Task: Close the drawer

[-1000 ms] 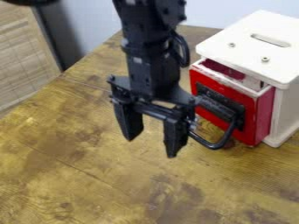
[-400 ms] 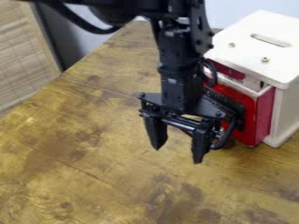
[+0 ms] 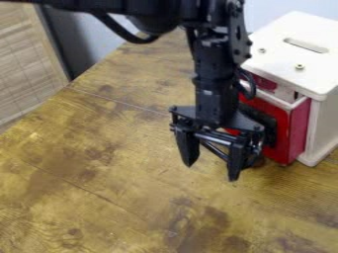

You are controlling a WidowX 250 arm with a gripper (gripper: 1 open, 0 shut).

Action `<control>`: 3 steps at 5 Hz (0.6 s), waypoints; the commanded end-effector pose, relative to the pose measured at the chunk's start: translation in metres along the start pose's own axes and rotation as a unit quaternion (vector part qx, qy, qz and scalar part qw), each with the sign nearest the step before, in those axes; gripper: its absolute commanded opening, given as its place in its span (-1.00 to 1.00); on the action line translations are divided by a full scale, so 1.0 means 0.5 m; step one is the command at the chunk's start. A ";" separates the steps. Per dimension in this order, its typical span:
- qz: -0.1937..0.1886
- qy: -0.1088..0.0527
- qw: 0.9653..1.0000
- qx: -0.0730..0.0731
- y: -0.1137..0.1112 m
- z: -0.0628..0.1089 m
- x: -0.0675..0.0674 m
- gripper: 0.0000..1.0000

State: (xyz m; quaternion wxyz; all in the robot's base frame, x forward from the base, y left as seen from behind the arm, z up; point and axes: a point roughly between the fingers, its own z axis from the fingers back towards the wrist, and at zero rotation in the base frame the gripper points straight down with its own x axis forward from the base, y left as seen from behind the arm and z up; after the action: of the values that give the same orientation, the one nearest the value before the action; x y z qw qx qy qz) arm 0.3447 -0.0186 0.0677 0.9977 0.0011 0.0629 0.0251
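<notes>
The drawer (image 3: pixel 284 126) has a red front with a black panel and sits in a white box (image 3: pixel 297 59) at the right. It stands pulled out a little from the box. Its black bar handle is mostly hidden behind my gripper. My gripper (image 3: pixel 212 161) hangs from the black arm just left of and in front of the drawer front, fingers pointing down toward the table. The fingers (image 3: pixel 189 150) stand apart with nothing between them, so it is open and empty.
The worn wooden table (image 3: pixel 93 188) spreads to the left and front. A woven blind or mat (image 3: pixel 27 59) shows at the far left past the table edge. The white box has a slotted top (image 3: pixel 311 45).
My gripper has moved right, closer to the drawer front, and now covers the handle. It stays open. The drawer has not visibly moved.
</notes>
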 end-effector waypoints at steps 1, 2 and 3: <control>-0.006 -0.042 0.999 -0.003 -0.023 0.037 0.051 1.00; -0.005 -0.045 0.999 0.000 -0.031 0.026 0.073 1.00; -0.002 -0.047 0.999 0.003 -0.030 0.017 0.076 1.00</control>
State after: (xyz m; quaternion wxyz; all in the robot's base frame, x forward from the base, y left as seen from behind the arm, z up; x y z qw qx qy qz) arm 0.3696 -0.0333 0.0537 0.9979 0.0038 0.0605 0.0240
